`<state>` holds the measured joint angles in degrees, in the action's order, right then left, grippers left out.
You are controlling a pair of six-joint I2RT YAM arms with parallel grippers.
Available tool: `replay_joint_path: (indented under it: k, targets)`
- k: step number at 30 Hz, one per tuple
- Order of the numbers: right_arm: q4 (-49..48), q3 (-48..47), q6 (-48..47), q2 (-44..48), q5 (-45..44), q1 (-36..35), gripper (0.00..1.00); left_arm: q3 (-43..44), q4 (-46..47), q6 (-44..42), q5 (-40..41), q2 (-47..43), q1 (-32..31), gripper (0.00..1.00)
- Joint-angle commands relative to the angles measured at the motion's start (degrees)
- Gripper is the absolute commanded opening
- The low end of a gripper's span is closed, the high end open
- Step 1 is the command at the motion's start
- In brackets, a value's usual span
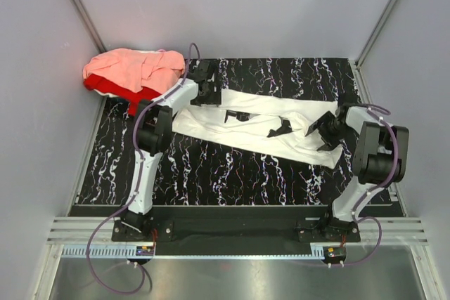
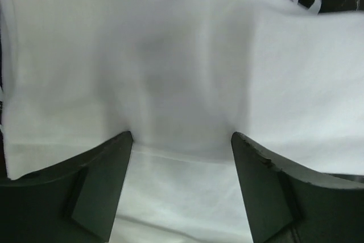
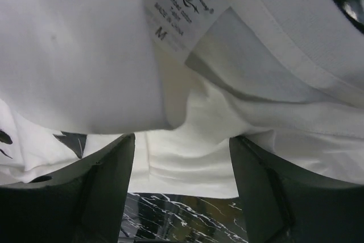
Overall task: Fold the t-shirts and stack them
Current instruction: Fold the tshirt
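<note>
While the white t-shirt (image 1: pixel 256 119) lies stretched across the surface (image 1: pixel 211 173), the left tool (image 1: pixel 208 94) sits released at its far-left end, the right tool (image 1: pixel 325 130) released at its right end, both arms low.

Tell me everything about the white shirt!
The white t-shirt is soft, wrinkly cloth with black print, folded into a long strip lying slantwise across the black marbled table. A size tag reading M shows inside its collar. The left gripper and right gripper sit at its two ends, jaws apart, cloth between their fingers.
</note>
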<state>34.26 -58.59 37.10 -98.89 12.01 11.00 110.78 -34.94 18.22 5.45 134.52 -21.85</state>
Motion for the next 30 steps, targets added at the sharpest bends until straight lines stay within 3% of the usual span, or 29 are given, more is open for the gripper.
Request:
replay_joint_path:
  k: [1,10,12,13,16,17,19,20,23,25,28,30]
  targets:
    - [1.4,-8.9,-4.0,-8.2,-3.1,-2.2,0.74,2.0,-8.7,4.2,-1.1,-0.5,0.1,0.78]
    - [12.3,-41.0,-4.3,-29.8,-8.0,-2.5,0.71,-21.9,-8.8,8.9,-8.6,-13.8,-5.0,0.72]
    - [14.3,-52.0,-2.9,-36.2,-6.5,-2.9,0.7,-28.5,-6.2,12.3,-10.2,-17.7,-8.9,0.72]
    - [15.1,-56.4,-1.7,-38.9,-6.0,-3.4,0.69,-35.7,-4.5,13.8,-10.9,-21.7,-10.3,0.72]
    - [21.4,-78.5,-1.1,-51.5,-1.6,-6.7,0.69,-48.5,6.0,22.1,-15.6,-28.4,-17.0,0.72]
    - [24.1,-91.1,-1.2,-54.9,-0.4,-7.8,0.69,-50.7,8.3,26.5,-18.0,-29.6,-19.2,0.72]
    - [22.9,-100.0,0.0,-62.4,3.3,-10.6,0.72,-54.7,13.7,30.9,-20.2,-31.5,-26.2,0.72]
    - [16.8,-100.8,0.9,-63.2,7.8,-10.7,0.73,-55.4,15.5,34.9,-22.6,-31.9,-30.7,0.72]
    - [0.0,-92.3,3.8,-60.5,15.1,-16.0,0.79,-55.3,22.7,43.1,-26.4,-32.8,-36.3,0.72]
    - [-3.0,-94.2,1.8,-60.8,17.2,-19.5,0.81,-53.8,24.4,45.3,-26.5,-34.3,-40.5,0.72]
    - [-2.3,-101.9,-0.4,-61.3,17.0,-21.2,0.87,-48.7,15.4,44.1,-22.4,-37.5,-43.5,0.72]
    - [-4.5,-96.6,0.2,-55.5,12.1,-20.2,0.89,-47.4,9.8,41.6,-16.7,-40.0,-43.6,0.72]
